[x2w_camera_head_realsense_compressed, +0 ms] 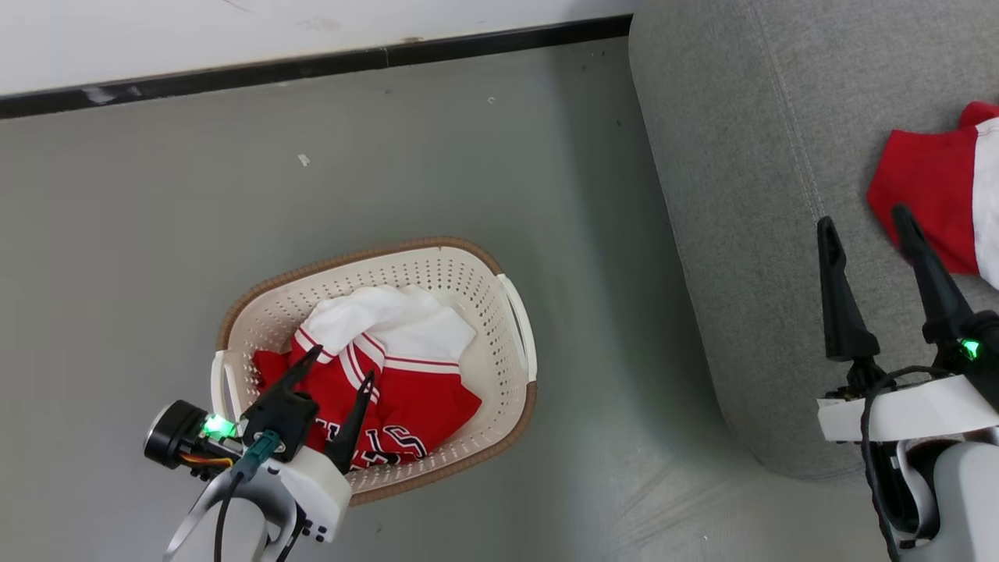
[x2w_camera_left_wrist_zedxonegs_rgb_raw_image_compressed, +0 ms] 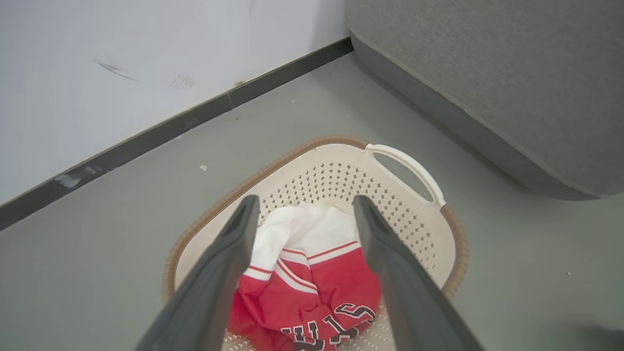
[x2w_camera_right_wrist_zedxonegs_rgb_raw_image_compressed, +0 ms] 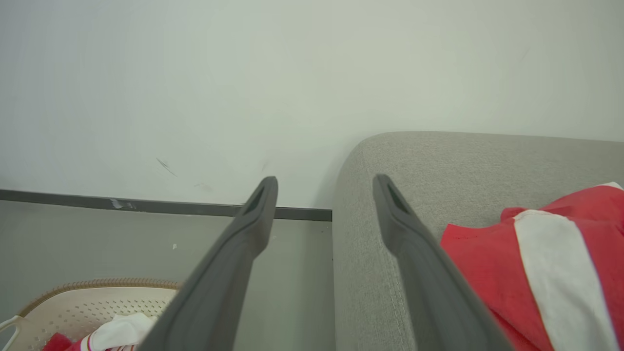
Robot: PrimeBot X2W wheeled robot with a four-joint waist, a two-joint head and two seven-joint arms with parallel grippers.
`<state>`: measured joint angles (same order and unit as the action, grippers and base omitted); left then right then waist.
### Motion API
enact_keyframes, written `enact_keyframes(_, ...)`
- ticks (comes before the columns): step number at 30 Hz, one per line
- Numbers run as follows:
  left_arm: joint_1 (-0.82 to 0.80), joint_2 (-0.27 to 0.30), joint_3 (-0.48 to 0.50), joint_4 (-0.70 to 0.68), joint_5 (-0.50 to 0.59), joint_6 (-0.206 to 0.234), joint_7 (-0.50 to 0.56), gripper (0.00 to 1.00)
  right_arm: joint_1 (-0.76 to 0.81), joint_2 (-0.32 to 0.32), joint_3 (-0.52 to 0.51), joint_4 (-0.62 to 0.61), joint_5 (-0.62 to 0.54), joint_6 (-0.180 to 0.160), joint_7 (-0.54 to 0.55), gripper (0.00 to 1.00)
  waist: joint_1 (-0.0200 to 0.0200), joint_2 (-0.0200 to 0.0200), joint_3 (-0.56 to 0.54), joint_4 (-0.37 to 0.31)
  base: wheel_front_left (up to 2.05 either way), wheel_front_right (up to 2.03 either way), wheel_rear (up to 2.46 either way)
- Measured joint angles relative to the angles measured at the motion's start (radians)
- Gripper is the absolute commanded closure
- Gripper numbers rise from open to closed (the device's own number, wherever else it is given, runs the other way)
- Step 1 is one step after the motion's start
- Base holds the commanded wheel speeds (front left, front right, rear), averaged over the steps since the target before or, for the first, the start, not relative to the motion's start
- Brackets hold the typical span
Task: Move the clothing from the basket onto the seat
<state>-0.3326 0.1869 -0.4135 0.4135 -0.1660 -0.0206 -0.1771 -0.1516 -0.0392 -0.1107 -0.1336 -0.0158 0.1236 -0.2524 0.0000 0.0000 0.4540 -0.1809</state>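
The cream basket (x2w_camera_head_realsense_compressed: 511, 312) with a brown rim stands on the floor and holds a crumpled red and white garment (x2w_camera_head_realsense_compressed: 406, 390) with black-and-white lettering. My left gripper (x2w_camera_head_realsense_compressed: 342, 367) hangs open well above that garment, near the basket's near-left wall; in the left wrist view the garment (x2w_camera_left_wrist_zedxonegs_rgb_raw_image_compressed: 317, 287) lies between the spread fingers (x2w_camera_left_wrist_zedxonegs_rgb_raw_image_compressed: 229, 253). On the grey sofa (x2w_camera_head_realsense_compressed: 741, 195) at the right lies another red garment with a white panel (x2w_camera_head_realsense_compressed: 936, 195). My right gripper (x2w_camera_head_realsense_compressed: 862, 222) is open over the sofa's seat, just left of that garment, holding nothing.
A white wall with a dark baseboard (x2w_camera_head_realsense_compressed: 312, 66) runs along the far side. Bare grey floor (x2w_camera_head_realsense_compressed: 390, 172) surrounds the basket, with a strip of it between basket and sofa edge (x2w_camera_head_realsense_compressed: 671, 234).
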Motion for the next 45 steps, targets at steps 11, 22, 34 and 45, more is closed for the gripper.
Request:
enact_keyframes(11, -0.119, -0.016, -0.021, 0.088, 0.047, 0.000, 0.000, 0.00, -0.073, 0.000, -0.004, -0.029, 0.026, 0.000, -0.002, 0.00, 0.0000, 0.0000, 0.106, -0.031, 0.00, 0.00, 0.00)
enact_keyframes(22, -0.210, -0.030, -0.037, 0.170, 0.069, 0.000, 0.000, 0.00, -0.133, 0.000, -0.004, -0.047, 0.047, 0.000, -0.003, 0.00, 0.0000, 0.0000, 0.202, -0.059, 0.00, 0.00, 0.00)
enact_keyframes(34, -0.307, -0.021, -0.037, 0.264, 0.100, 0.001, 0.000, 0.00, -0.188, 0.000, -0.010, -0.062, 0.081, 0.000, -0.003, 0.00, 0.0000, 0.0000, 0.294, -0.090, 0.00, 0.00, 0.00)
enact_keyframes(45, -0.378, 0.000, -0.016, 0.346, 0.110, 0.035, 0.000, 0.00, -0.251, 0.000, -0.010, -0.081, 0.103, 0.000, -0.003, 0.00, 0.0000, 0.0000, 0.367, -0.110, 0.00, 0.00, 0.00)
